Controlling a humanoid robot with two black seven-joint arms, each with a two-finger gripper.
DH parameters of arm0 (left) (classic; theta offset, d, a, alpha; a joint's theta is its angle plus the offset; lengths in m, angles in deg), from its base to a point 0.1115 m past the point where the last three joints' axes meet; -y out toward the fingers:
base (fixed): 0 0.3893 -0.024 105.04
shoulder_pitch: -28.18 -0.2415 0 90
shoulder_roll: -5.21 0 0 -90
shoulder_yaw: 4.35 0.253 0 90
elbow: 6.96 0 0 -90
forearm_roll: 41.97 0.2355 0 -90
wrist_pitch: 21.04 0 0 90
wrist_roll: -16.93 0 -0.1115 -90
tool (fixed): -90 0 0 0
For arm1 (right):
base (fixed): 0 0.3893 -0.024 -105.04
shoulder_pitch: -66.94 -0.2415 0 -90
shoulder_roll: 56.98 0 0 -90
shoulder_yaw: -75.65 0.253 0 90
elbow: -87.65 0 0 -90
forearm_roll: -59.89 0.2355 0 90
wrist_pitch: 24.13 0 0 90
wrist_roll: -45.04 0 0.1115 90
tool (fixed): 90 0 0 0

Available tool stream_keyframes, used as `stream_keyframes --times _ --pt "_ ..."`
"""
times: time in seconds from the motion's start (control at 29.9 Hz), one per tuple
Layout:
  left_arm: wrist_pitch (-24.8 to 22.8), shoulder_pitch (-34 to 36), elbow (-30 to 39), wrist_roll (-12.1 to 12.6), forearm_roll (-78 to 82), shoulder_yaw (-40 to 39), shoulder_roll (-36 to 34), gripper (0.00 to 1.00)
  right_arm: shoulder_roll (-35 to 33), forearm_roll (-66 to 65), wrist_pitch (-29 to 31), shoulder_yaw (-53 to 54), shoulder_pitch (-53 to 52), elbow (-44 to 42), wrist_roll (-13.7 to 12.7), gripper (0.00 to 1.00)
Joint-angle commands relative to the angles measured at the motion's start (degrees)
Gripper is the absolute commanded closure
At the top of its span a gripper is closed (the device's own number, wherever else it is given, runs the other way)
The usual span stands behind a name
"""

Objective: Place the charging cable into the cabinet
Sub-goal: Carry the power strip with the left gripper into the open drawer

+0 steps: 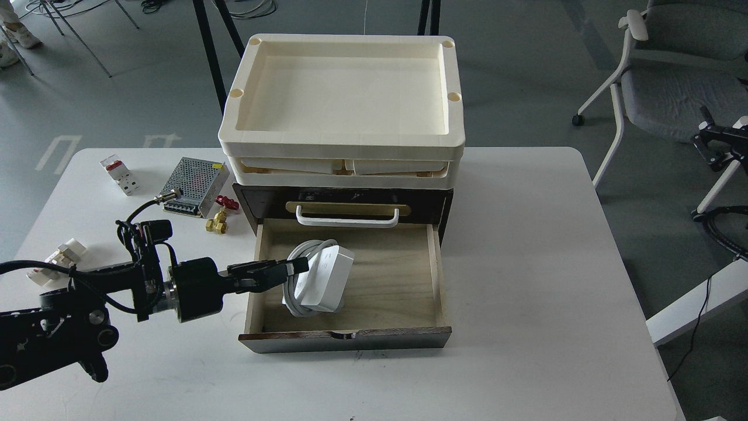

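Note:
The charging cable (326, 282), a white power strip with its thick white cord looped around it, is inside the cabinet's open lower drawer (380, 275), left of the middle, tilted on edge. My left gripper (297, 268) reaches over the drawer's left wall and is shut on the strip's left side. The cabinet (345, 197) is dark brown, with a white bar handle (347, 218) on its closed upper drawer. My right gripper (717, 142) shows small and dark at the far right edge, off the table; its fingers cannot be told apart.
Two stacked cream trays (343, 140) sit on the cabinet. Left of it lie a perforated metal power-supply box (194, 180), a brass valve with a red handle (221, 215), a white breaker (120, 174) and a small white part (61, 254). A grey chair (672, 76) stands at the back right.

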Motion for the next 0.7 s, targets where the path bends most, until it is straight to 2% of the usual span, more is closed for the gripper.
stream_keyframes --times 0.0,0.2,0.5,0.67 --pt "0.2 0.03 -1.02 0.01 0.2 0.0 -0.49 1.0 0.0 0.04 0.0 0.08 0.31 -0.03 0.1 0.0" --pt "0.2 0.03 -0.4 0.01 0.64 0.0 -2.43 1.0 0.0 -0.05 0.0 0.08 0.31 -0.03 0.1 0.0" --pt "0.46 -0.67 -2.07 0.01 0.64 0.09 -0.59 1.0 0.0 -0.05 0.0 0.08 0.31 -0.03 0.1 0.0" --pt "2.48 -0.67 -3.48 0.01 0.64 0.17 1.17 0.99 0.0 0.04 0.0 0.08 0.4 -0.03 0.1 0.0"
